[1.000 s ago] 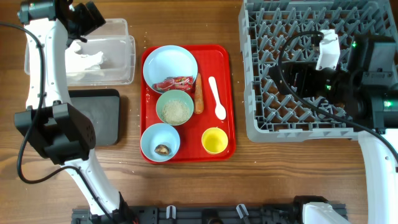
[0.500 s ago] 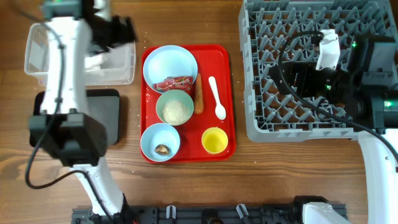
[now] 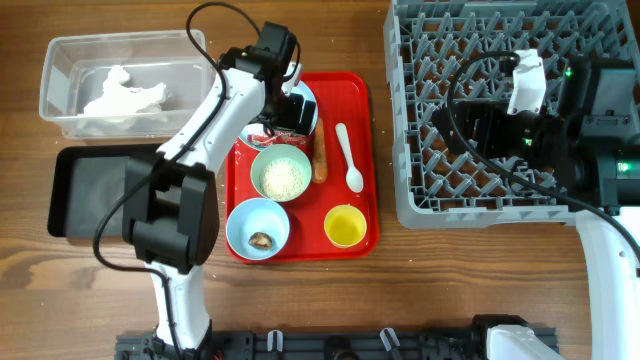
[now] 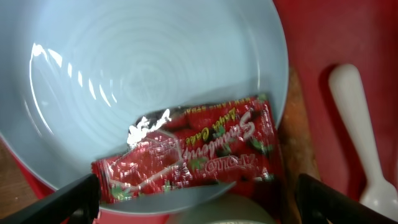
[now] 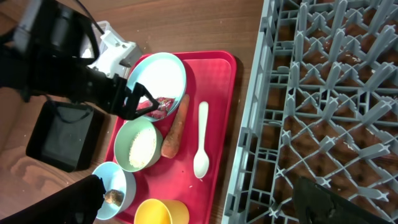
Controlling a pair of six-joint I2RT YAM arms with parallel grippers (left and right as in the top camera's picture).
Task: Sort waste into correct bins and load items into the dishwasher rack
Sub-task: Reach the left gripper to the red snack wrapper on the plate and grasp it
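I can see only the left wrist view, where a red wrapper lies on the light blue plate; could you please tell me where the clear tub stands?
Observer: The clear tub stands off the red tray, on the left arm's side, towards the far edge of the table.
Operator: Thank you. Is anything lying in it?
Observer: Yes, the crumpled white napkin lies inside it.
Operator: And where would I find the black tray?
Observer: The black tray lies right beside the tub, on the side nearer the arm's base.
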